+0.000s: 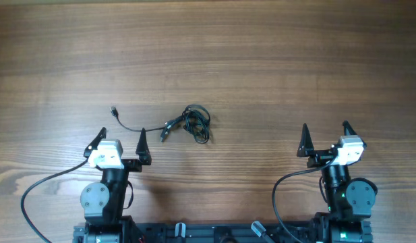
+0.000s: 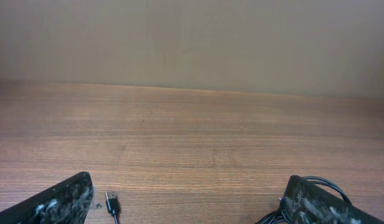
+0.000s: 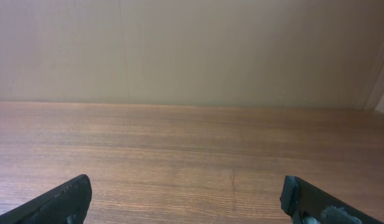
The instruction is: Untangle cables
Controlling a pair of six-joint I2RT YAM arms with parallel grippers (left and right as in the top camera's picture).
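Note:
The cables (image 1: 194, 123) lie as a small black knot on the wooden table, just left of centre. One loose strand runs left to a small plug (image 1: 114, 110). That plug (image 2: 111, 202) shows in the left wrist view between the fingers, and part of the knot (image 2: 328, 184) shows behind the right finger. My left gripper (image 1: 121, 140) is open and empty, just in front of the loose strand. My right gripper (image 1: 325, 136) is open and empty at the right, far from the cables. The right wrist view shows only its fingertips (image 3: 185, 199) over bare wood.
The wooden table (image 1: 261, 61) stretches wide behind and beside the cables. A plain beige wall (image 2: 192, 37) stands beyond the far edge. Thick black arm cables (image 1: 39, 189) curve beside each arm base at the front.

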